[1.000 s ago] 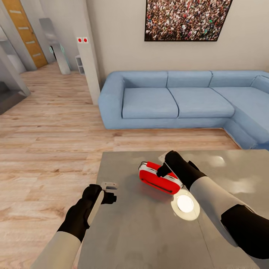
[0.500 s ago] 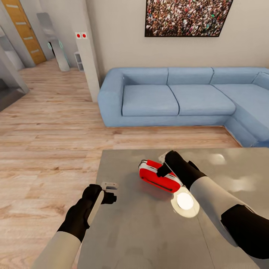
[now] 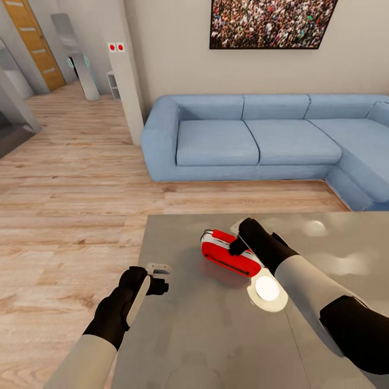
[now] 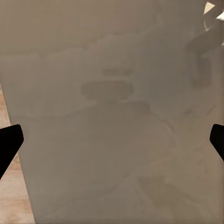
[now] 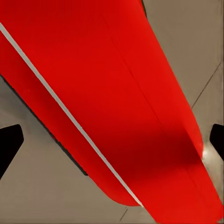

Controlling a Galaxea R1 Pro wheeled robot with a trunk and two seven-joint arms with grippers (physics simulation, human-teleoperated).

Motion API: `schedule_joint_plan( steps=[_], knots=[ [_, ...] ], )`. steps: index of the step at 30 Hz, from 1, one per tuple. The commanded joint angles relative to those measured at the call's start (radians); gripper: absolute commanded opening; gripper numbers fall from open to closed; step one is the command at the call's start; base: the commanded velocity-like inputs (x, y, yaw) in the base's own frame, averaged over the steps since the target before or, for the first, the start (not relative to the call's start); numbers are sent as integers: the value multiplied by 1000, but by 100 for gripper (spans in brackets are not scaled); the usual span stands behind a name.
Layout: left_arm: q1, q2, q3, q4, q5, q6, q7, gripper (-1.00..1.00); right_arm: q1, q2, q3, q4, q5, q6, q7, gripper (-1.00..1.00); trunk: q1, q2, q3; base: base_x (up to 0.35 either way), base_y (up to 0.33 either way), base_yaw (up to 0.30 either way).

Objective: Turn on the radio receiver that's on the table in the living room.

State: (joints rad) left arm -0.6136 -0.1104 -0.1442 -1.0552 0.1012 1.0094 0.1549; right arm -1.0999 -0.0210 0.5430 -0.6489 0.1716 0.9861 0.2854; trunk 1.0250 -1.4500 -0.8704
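The red and white radio receiver [image 3: 226, 254] lies on its side on the glossy grey table [image 3: 189, 335], near its far edge. My right gripper [image 3: 236, 239] hovers right over the radio's far right part, open, one finger on each side of the body. In the right wrist view the red shell with its white stripe [image 5: 116, 107] sits very close between the dark fingertips [image 5: 9, 140]. I cannot tell if they touch it. My left gripper [image 3: 160, 277] is open over the table's left edge, holding nothing; its wrist view looks down on bare tabletop [image 4: 112, 116].
A blue L-shaped sofa [image 3: 243, 140] stands beyond the table, under a framed crowd picture [image 3: 270, 21]. Light wood floor [image 3: 70, 205] stretches to the left. A white pillar [image 3: 127, 70] and a wooden door [image 3: 35, 48] are at the far left. A lamp's bright reflection [image 3: 267, 290] shows beside the radio.
The whole picture has shifted a little upward, so the camera moved. The radio holds the same place on the table, but both arms have shifted slightly relative to it.
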Motion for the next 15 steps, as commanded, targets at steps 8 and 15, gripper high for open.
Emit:
schedule_joint_plan(
  steps=[8,15],
  knots=[
    [0,0,0,0,0,0,0,100,0,-1,-1,0,86,-1,1,100,0,0,0,0,0,0],
    [0,0,0,0,0,0,0,100,0,-14,-1,0,95,-1,1,100,0,0,0,0,0,0]
  ],
)
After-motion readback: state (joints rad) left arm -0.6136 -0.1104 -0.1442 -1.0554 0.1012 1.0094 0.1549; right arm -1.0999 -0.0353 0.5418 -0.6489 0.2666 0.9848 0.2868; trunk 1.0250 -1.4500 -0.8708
